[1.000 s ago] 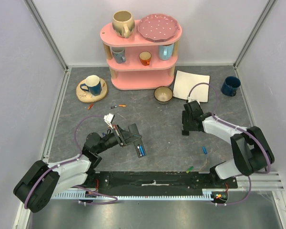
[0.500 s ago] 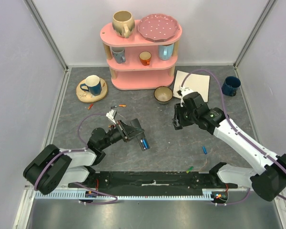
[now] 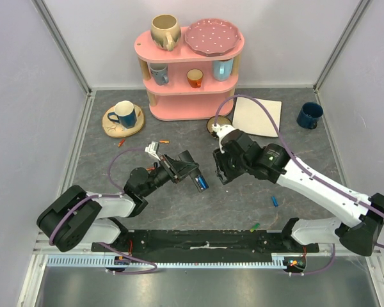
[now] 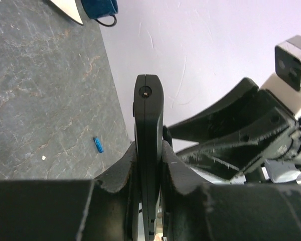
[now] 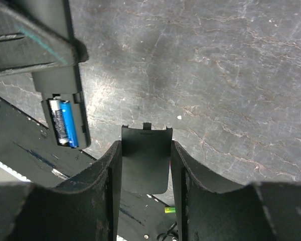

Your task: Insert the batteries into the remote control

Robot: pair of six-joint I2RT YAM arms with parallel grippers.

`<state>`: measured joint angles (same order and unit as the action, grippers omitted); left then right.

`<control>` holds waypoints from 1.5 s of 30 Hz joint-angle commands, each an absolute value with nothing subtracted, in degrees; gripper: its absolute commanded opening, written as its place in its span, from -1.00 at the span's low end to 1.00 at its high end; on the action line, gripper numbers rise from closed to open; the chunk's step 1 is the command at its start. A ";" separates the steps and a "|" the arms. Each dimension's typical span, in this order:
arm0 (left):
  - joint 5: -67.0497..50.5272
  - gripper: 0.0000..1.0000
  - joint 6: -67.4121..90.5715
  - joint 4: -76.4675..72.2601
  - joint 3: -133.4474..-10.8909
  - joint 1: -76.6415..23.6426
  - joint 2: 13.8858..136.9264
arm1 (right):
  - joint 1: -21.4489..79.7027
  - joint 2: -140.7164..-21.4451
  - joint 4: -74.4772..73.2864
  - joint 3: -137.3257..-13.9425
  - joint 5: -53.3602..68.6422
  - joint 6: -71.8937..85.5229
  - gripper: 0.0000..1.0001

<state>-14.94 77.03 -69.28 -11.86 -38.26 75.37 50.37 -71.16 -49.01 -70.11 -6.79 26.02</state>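
Dark grey stone-like surface [image 3: 102, 128], matt and crossed by pale veins, carries everything. The left end effector [image 4: 149, 153] is pressed together on the remote control [image 4: 148, 110], a flat black plastic slab with a rounded end, which shows edge-on in the left wrist view. At one end of the remote control the compartment stands open. Inside lies a glossy blue battery [image 5: 69, 123] and, touching it, a second battery [image 5: 55, 120] (its colour I cannot tell).

Just to the right of the remote control, the right end effector [image 5: 145, 148] pinches a black cover plate [image 5: 145, 168], thin and rectangular, with small tabs on one edge.

Well to the right of the remote control a loose blue cylinder [image 3: 275, 201] lies on the surface, and a green cylinder [image 3: 255, 226] lies left of it and nearer to the arm bases. Behind the remote control and a little left lies an orange cylinder [image 3: 163, 141]. Far behind stands a pink rounded shelf [image 3: 191, 67].
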 commanded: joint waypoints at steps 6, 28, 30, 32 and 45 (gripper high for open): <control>-8.00 -0.96 76.11 -71.71 -15.03 -40.52 78.92 | 55.63 -74.62 -49.48 -75.14 -9.67 27.33 -0.71; -9.84 -0.96 78.75 -72.60 -15.73 -40.69 81.39 | 60.82 -80.24 -47.37 -76.99 -10.19 29.27 -0.74; -10.02 -0.96 78.84 -72.77 -15.73 -40.69 81.39 | 60.91 -80.33 -46.85 -76.56 -10.37 29.27 -0.74; -10.19 -0.96 79.10 -72.95 -15.73 -40.69 81.47 | 60.82 -80.68 -46.50 -76.29 -10.46 29.36 -0.74; -10.72 -0.96 79.80 -73.12 -15.91 -41.13 81.39 | 60.91 -81.82 -43.42 -74.36 -11.60 30.06 -0.78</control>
